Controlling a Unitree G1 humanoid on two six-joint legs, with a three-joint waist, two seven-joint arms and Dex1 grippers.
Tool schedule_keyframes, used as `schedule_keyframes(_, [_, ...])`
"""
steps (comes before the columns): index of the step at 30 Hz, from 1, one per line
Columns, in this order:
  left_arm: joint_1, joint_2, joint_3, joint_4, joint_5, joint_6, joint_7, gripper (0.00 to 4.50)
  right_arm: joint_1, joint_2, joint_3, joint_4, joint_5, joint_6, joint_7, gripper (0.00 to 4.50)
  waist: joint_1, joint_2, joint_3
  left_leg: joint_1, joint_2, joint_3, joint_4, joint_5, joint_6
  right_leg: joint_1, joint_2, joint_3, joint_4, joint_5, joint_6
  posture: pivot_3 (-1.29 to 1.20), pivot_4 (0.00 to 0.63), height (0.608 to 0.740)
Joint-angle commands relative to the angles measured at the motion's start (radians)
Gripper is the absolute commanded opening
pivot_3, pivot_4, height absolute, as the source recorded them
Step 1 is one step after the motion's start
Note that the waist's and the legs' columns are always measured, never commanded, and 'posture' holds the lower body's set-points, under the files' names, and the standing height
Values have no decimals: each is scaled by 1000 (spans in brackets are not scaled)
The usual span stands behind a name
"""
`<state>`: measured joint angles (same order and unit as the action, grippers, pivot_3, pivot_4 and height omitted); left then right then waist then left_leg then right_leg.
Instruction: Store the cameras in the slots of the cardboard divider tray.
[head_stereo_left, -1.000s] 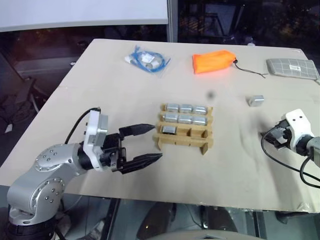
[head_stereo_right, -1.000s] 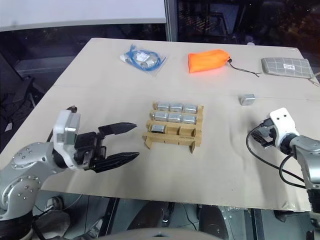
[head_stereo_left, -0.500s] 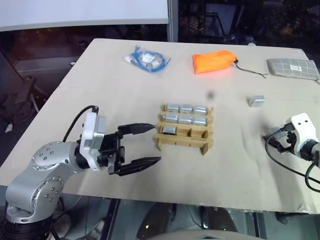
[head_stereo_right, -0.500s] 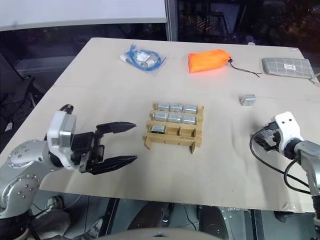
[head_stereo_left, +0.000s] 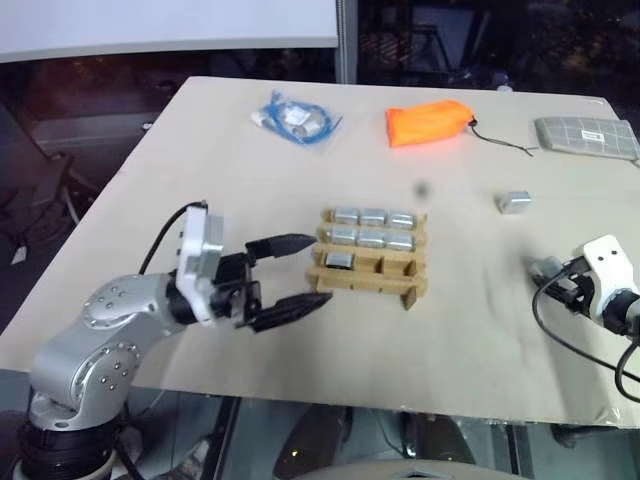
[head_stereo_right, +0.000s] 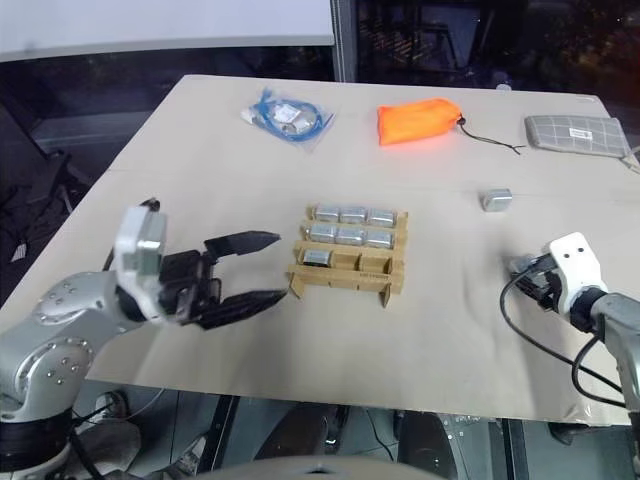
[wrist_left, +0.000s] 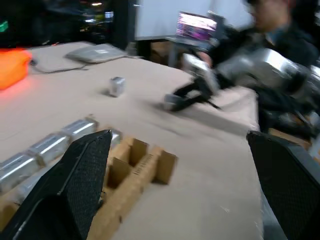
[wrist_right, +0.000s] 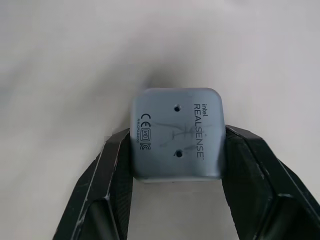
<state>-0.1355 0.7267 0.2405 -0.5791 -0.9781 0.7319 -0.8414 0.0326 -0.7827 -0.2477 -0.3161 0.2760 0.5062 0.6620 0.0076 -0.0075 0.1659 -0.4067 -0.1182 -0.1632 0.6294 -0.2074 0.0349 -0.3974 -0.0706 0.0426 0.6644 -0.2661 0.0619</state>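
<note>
Cardboard is the landmark: the divider tray (head_stereo_left: 368, 255) sits mid-table, and everything below is placed from it. Left of the tray, just beside its front-left corner, the left gripper (head_stereo_left: 294, 275) hangs with its two black fingers spread wide and nothing between them. Inside the tray, three cameras (head_stereo_left: 373, 215) fill the far row, three more fill the middle row, and one sits in the left slot of the near row (head_stereo_left: 339, 260); the near row's middle and right slots look empty. Right of the tray and further back, a loose camera (head_stereo_left: 512, 202) lies on the bare table. Well to the right of the tray and nearer the front edge, the right gripper (wrist_right: 175, 150) is clamped on another camera (wrist_right: 176, 139), one finger pressed to each side of its grey body, printed back face showing.

My reading is that the pick-up step is done and the carry is next: that camera has to travel leftward to the tray, be turned to match the slot, and be lowered between the strips.

Beyond the tray lie a blue cable bundle (head_stereo_left: 296, 119) to the left, an orange pouch (head_stereo_left: 428, 122) and a grey patterned pad (head_stereo_left: 585, 137) to the right, all well apart from the route. The loose camera lies behind the path, not in it; the open left fingers near the tray's corner are the closest thing to crowd the drop
</note>
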Motion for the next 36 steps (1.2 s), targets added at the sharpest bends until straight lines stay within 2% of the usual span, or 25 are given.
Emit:
schedule_keyframes(1, [-172, 1, -63, 14, -244, 231, 267, 4500, -92, 1, 145, -272, -73, -162, 15, 1927, -8, -1, 1, 0, 0, 0, 0, 0, 0, 0, 0, 0, 1, 0, 0, 0, 150, 740])
schedule_keyframes(5, [-323, -55, -122, 123, -468, 337, 532, 4500, -194, 64, 301, -390, -123, -178, -7, 1927, -14, -2, 0, 1, 0, -3, 1, 1, -1, 1, 1, -3, 1, 0, 2, 0, 150, 740])
schedule_keyframes(10, [-397, -80, -170, 182, -656, 355, 758, 4500, -270, 97, 370, -431, -159, -183, -7, 1927, -8, -3, 0, -4, -1, -3, 5, 3, -5, -2, 0, -2, 0, 2, 2, 0, 150, 740])
schedule_keyframes(18, [-417, -65, -200, 189, -698, 353, 807, 4500, -303, 127, 397, -470, -165, -163, -7, 1927, -3, -3, 0, -7, -1, 0, 5, 3, -5, -8, 0, 1, 4, 2, 2, 0, 150, 740])
schedule_keyframes(21, [-421, -70, -214, 186, -691, 348, 807, 3640, -307, 142, 407, -483, -160, -149, -10, 1927, 0, -3, 0, -7, -1, 2, 5, 3, -5, -9, 0, 2, 6, 2, 2, 0, 150, 740])
schedule_keyframes(25, [-426, -80, -223, 189, -668, 346, 783, 1723, -313, 166, 418, -497, -142, -119, -9, 1927, 5, -3, 0, -7, -1, 4, 5, 3, -5, -10, 0, 3, 8, 2, 2, 0, 150, 740])
schedule_keyframes(26, [-429, -78, -223, 190, -665, 348, 774, 1673, -311, 168, 419, -500, -129, -106, -3, 1927, 6, -3, 0, -7, -1, 4, 5, 3, -5, -10, 0, 3, 8, 2, 2, 0, 150, 740])
schedule_keyframes(27, [-431, -77, -223, 192, -662, 350, 767, 1002, -307, 172, 413, -505, -83, -77, 15, 1927, 5, -3, 0, -7, -1, 4, 5, 3, -5, -10, 0, 4, 8, 2, 2, 0, 150, 740])
schedule_keyframes(28, [-436, -76, -222, 191, -656, 352, 749, 970, -308, 178, 403, -507, -64, -65, 17, 1927, 5, -3, 0, -7, -1, 5, 5, 3, -5, -11, 0, 4, 9, 2, 2, 0, 150, 740])
schedule_keyframes(29, [-439, -73, -221, 190, -646, 353, 732, 755, -310, 181, 394, -510, -55, -55, 14, 2727, 5, -3, 0, -7, -1, 5, 5, 3, -5, -11, 0, 5, 9, 2, 2, 0, 150, 740])
schedule_keyframes(31, [-445, -65, -218, 189, -614, 355, 692, 727, -314, 177, 387, -514, -70, -50, 1, 3463, 5, -3, 0, -7, -1, 5, 5, 3, -5, -11, 0, 5, 9, 2, 2, 0, 150, 740])
schedule_keyframes(33, [-453, -43, -219, 189, -526, 342, 620, 727, -298, 161, 379, -521, -98, -51, -12, 4307, 5, -3, 0, -7, -1, 5, 5, 3, -5, -11, 0, 5, 9, 2, 2, 0, 150, 740])
schedule_keyframes(36, [-473, -11, -236, 228, -355, 280, 464, 727, -223, 133, 318, -543, -95, -35, -20, 4307, 7, -3, 0, -7, -1, 6, 5, 3, -5, -12, 0, 5, 9, 2, 2, 0, 150, 740])
